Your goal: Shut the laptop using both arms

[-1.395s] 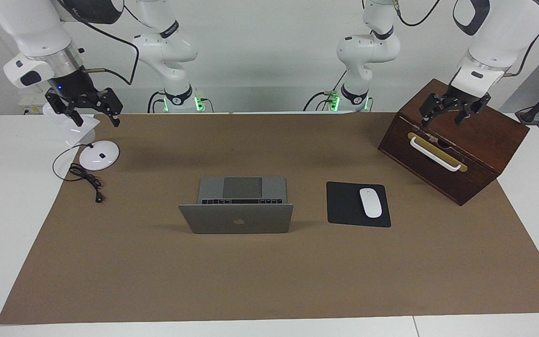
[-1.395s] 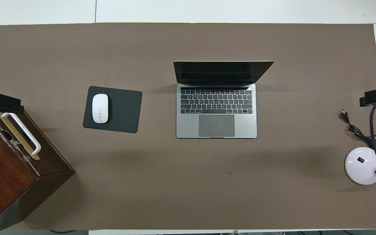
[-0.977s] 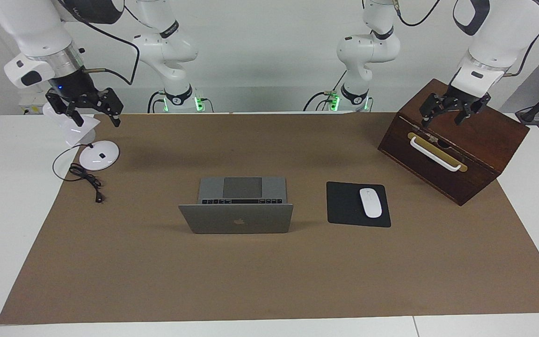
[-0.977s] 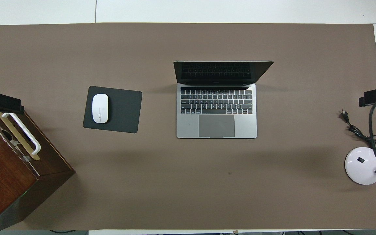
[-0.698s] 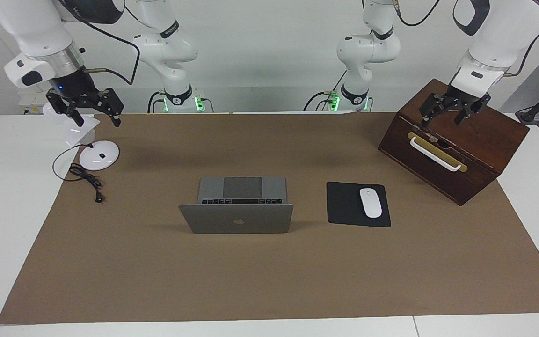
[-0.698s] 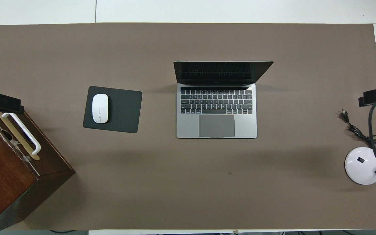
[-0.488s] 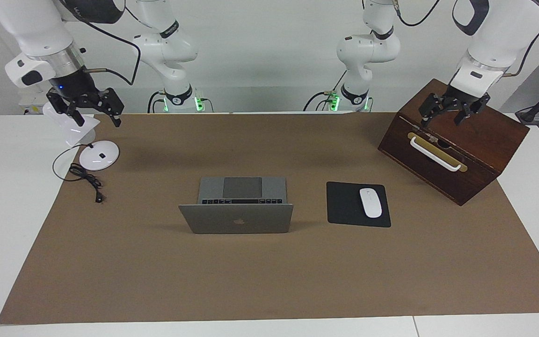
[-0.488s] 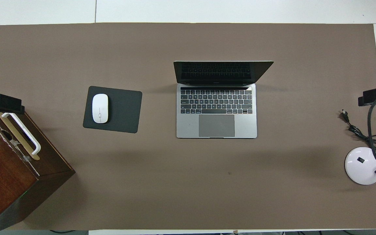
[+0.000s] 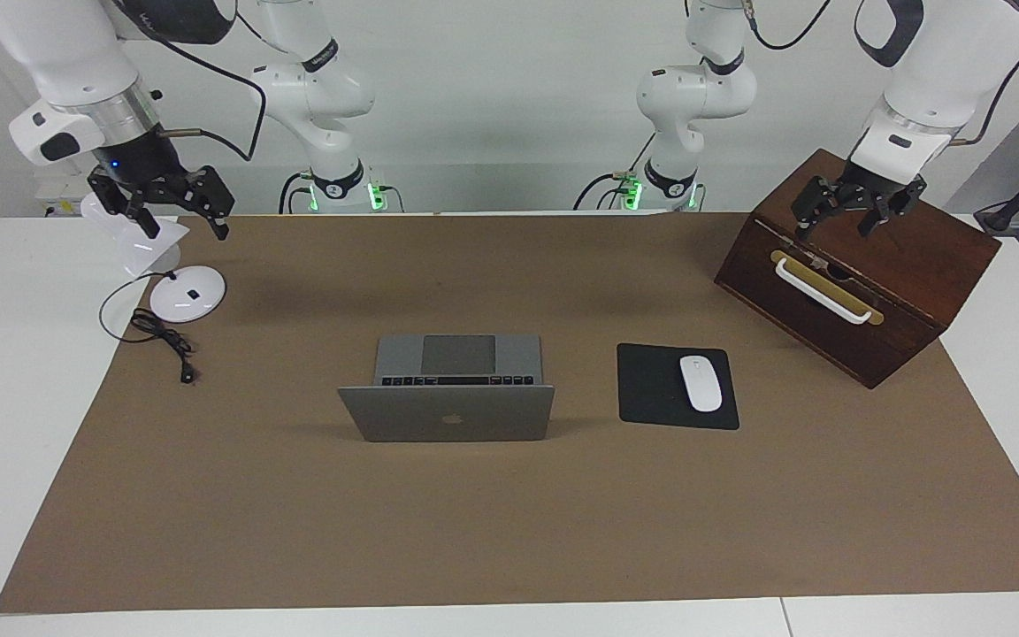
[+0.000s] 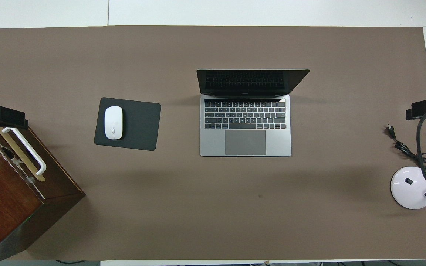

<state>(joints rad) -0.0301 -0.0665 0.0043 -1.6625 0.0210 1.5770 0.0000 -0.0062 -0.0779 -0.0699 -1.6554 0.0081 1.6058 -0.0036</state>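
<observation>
I am lining up both arms on the laptop (image 9: 446, 398), which is sitting open in the middle of the desk (image 9: 509, 522), lid upright with its back toward the facing camera. My left claw (image 9: 846, 215) is hanging spread wide over the wooden box (image 9: 854, 265); my right claw (image 9: 178, 215) is hanging spread wide over the lamp (image 9: 175, 283) end. I am planning to bring each claw over a top corner of the lid, pressing evenly so the hinge is not twisting.

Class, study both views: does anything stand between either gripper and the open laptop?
The mouse on its pad lies between the left gripper and the laptop. The left gripper hangs over the wooden box, the right gripper over the lamp; bare mat surrounds the laptop.
</observation>
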